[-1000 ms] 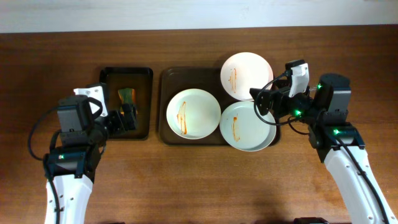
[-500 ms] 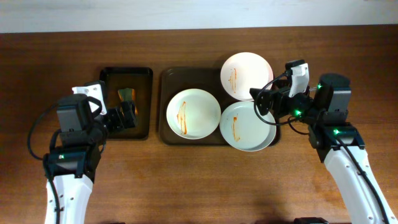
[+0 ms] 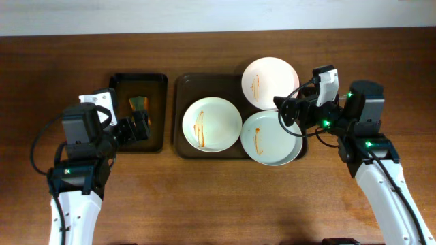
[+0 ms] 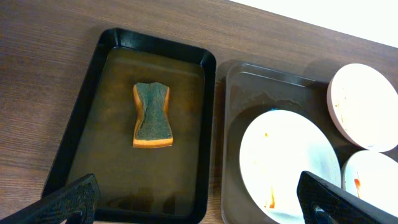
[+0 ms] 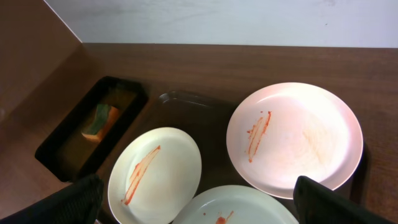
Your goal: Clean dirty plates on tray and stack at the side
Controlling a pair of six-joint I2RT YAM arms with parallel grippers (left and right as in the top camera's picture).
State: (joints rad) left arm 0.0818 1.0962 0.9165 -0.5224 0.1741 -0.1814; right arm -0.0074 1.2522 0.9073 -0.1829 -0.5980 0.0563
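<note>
Overhead: both hands gape empty, left hand (image 3: 139, 126) by the sponge (image 3: 138, 103), right hand (image 3: 285, 109) over three streaked plates (image 3: 212, 124) crowding the tray (image 3: 182, 85), two riding its rim, so one clumsy nudge could tip them.

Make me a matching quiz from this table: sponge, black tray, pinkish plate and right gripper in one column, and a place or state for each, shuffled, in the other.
Column one
1. sponge
2. black tray
3. pinkish plate
4. right gripper

Column two
A. open, holding nothing
B. farthest back, red-streaked
C. lying inside the black tray
D. just left of the brown tray

Pairs: 1-C, 2-D, 3-B, 4-A
</note>
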